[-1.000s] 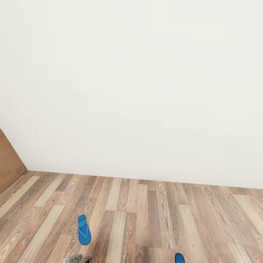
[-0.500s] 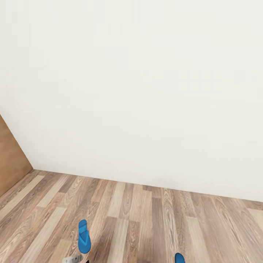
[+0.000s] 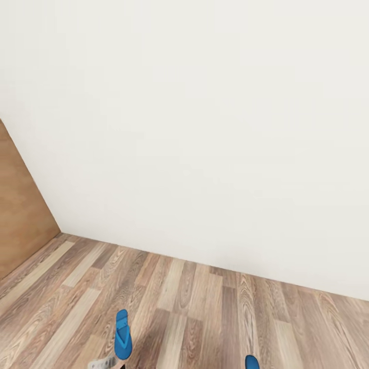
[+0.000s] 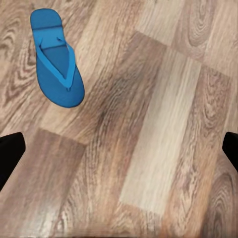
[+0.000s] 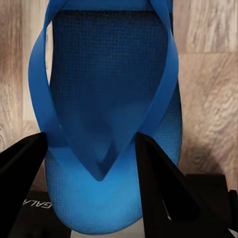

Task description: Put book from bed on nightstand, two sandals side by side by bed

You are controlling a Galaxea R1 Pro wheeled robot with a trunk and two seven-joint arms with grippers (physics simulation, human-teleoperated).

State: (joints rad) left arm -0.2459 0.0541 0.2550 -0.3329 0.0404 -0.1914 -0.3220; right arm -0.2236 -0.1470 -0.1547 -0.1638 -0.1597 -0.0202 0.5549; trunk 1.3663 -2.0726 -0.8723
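Observation:
One bright-blue sandal [image 3: 122,335] lies flat on the wood-plank floor [image 3: 205,312], near the bottom of the head view. In the left wrist view this sandal [image 4: 56,57] is ahead of my left gripper [image 4: 119,148], whose black fingertips [image 4: 10,153] stand far apart over bare planks, open and holding nothing. The other sandal [image 5: 106,99] is clamped between the fingers of my right gripper [image 5: 91,168], sole and straps facing the camera. Its tip [image 3: 251,362] peeks in at the bottom edge of the head view. The book, the bed and the nightstand are out of view.
A white wall [image 3: 205,128] stands close ahead and meets the floor in a slanting line. A brown wooden panel [image 3: 20,215] rises at the left edge. A grey part of my left arm [image 3: 102,363] shows at the bottom edge.
The whole head view has shifted: the wall base and the lying sandal sit lower, and more of the brown panel shows. The held sandal's tip keeps its place in the picture.

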